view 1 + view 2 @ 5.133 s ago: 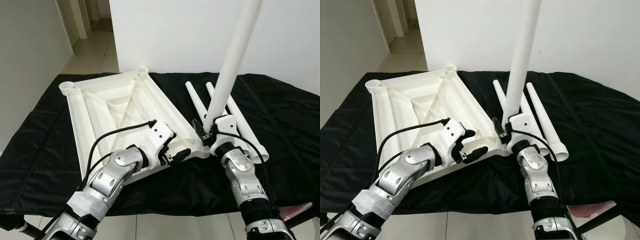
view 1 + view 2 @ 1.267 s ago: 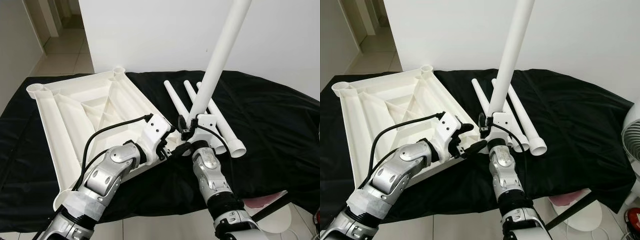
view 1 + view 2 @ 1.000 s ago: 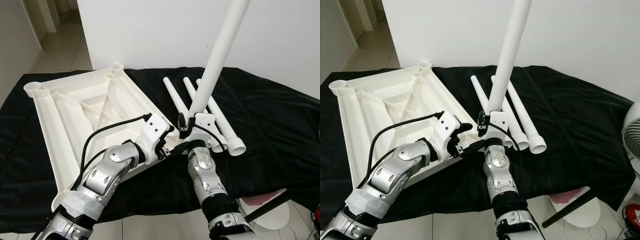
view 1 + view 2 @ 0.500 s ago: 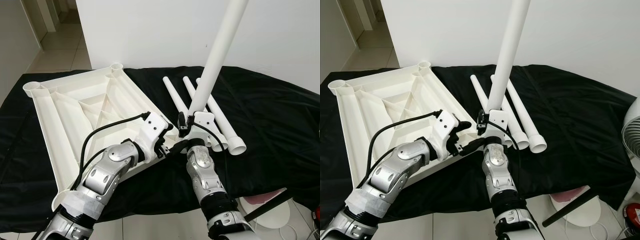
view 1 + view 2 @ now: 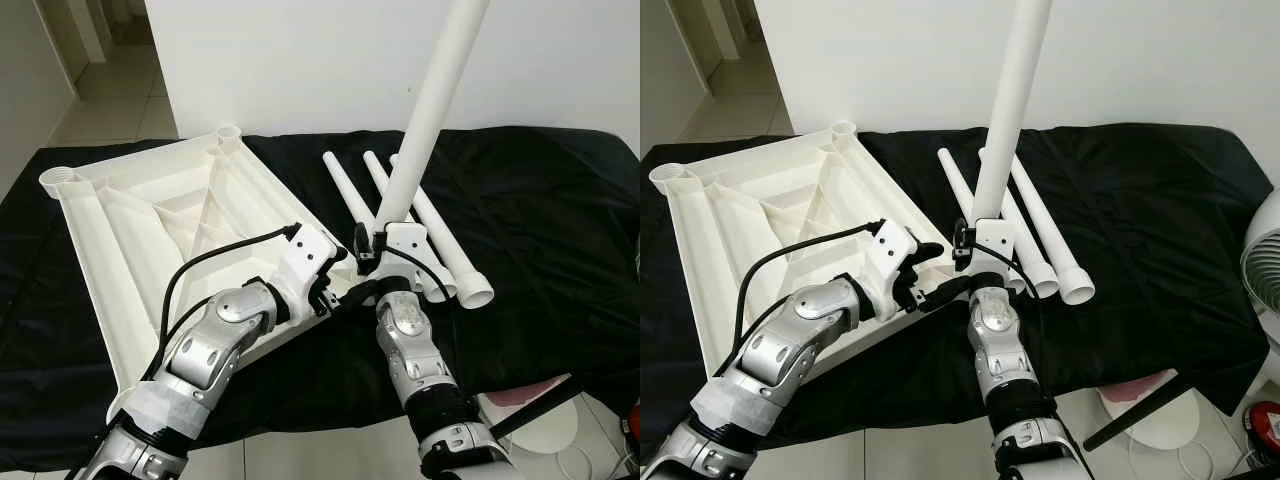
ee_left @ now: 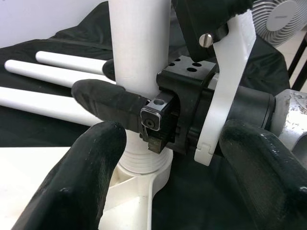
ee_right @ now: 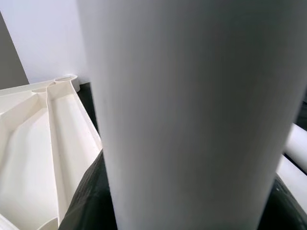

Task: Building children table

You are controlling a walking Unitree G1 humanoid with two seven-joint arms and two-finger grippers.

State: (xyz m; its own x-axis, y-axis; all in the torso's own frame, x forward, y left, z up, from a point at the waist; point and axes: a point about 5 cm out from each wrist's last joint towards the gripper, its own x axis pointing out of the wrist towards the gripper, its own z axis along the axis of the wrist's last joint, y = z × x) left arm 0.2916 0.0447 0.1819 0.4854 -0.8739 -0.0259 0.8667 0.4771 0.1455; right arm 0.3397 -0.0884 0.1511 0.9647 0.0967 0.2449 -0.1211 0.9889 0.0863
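White plastic leg (image 5: 428, 120) standing nearly upright, long axis leaning slightly right, foot in the corner socket (image 6: 144, 167) of the upturned tabletop (image 5: 170, 220) at the bench's (image 5: 560, 220) near edge. Gripped low down by the right jaws (image 6: 117, 81), closed on it. Left jaws (image 6: 177, 158) spread apart just beside the socket, holding nothing. Three spare legs (image 5: 420, 220) lying behind, toward the bench's far edge.

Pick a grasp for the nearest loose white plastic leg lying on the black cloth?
Nearest loose white plastic leg: grip mid-shaft from above, claw fingers across the tube. It lies flat on the black cloth, its right side clear; neighbouring leg crowds the left, so mid-length beats the flared end.
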